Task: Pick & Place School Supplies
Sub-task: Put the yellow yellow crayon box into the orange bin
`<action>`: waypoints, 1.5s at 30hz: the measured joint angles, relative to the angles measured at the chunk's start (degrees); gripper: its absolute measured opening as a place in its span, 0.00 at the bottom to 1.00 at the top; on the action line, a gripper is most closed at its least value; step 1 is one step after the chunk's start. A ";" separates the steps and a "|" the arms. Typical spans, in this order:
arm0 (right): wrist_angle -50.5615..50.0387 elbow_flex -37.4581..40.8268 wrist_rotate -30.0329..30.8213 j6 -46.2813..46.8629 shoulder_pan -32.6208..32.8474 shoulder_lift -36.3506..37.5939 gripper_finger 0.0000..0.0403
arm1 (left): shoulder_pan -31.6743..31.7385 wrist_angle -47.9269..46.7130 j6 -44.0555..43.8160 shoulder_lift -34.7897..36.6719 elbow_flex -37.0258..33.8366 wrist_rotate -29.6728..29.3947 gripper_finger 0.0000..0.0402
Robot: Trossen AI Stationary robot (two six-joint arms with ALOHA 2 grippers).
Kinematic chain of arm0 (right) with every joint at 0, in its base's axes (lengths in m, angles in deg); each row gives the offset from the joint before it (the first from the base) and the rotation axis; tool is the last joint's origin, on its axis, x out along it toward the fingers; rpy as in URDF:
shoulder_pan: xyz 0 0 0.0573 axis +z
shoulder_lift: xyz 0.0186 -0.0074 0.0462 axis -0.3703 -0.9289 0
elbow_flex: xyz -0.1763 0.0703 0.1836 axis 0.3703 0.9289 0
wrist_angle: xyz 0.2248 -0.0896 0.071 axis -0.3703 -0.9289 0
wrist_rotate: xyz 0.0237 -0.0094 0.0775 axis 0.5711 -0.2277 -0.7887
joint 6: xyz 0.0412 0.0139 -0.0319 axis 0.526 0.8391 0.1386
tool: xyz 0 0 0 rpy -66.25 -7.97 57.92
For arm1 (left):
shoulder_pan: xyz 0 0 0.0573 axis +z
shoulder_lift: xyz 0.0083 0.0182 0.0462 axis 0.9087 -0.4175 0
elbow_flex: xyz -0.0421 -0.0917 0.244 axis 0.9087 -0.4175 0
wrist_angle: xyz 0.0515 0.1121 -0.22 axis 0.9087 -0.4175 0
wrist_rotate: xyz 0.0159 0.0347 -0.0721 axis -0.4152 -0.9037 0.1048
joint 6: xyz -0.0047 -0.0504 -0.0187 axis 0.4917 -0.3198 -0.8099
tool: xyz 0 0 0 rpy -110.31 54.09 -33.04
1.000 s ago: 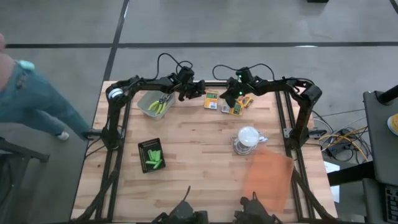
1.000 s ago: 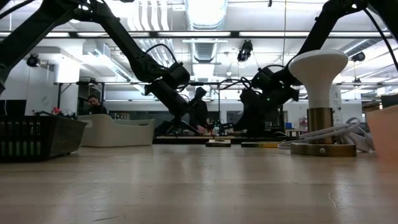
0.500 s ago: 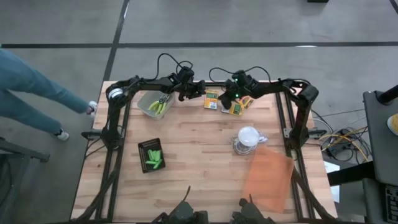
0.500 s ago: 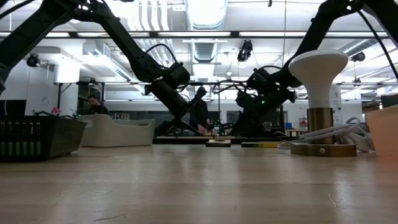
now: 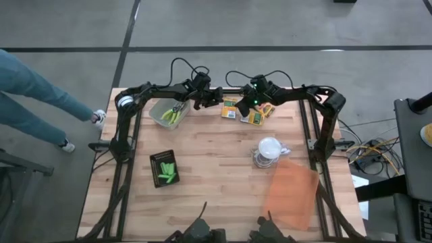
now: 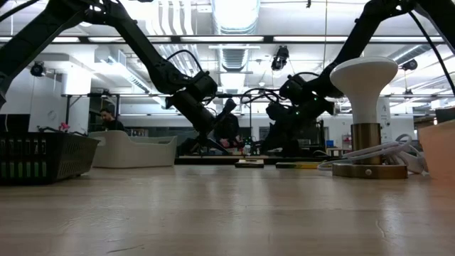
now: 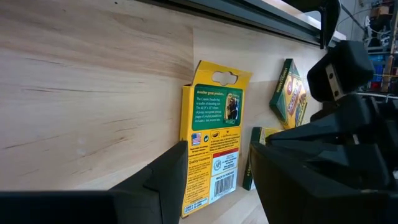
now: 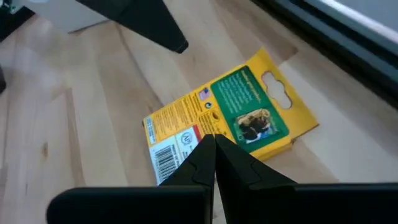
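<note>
Wooden tabletop (image 5: 223, 155) offers little purchase, so the crayon box (image 8: 230, 121) could be pushed away by the right gripper (image 8: 211, 146), whose fingers are pressed together.

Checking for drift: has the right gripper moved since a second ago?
Yes. The right gripper slid left, from the orange-yellow boxes toward the leftmost box.

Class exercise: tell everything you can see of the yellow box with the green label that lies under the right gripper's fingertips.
The flat yellow cardboard box has a green printed panel with a small picture, white text, a barcode and a little flag mark. One end bears a hang tab with a slot. It lies flat, printed side up, on the light wooden table near its far edge. The shut right gripper sits just above it; contact cannot be told.
</note>
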 joint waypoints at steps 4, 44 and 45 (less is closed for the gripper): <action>-7.39 -2.20 0.02 -0.52 0.53 0.10 0.02 | 0.00 0.00 0.00 0.00 0.00 0.00 0.44; -34.84 -24.24 5.14 28.00 7.10 -12.06 0.02 | 0.13 -0.07 5.22 0.76 -0.02 0.07 0.44; -36.21 -24.34 4.80 27.57 7.16 -12.04 0.02 | 0.14 -0.07 5.36 0.76 -0.02 0.07 0.44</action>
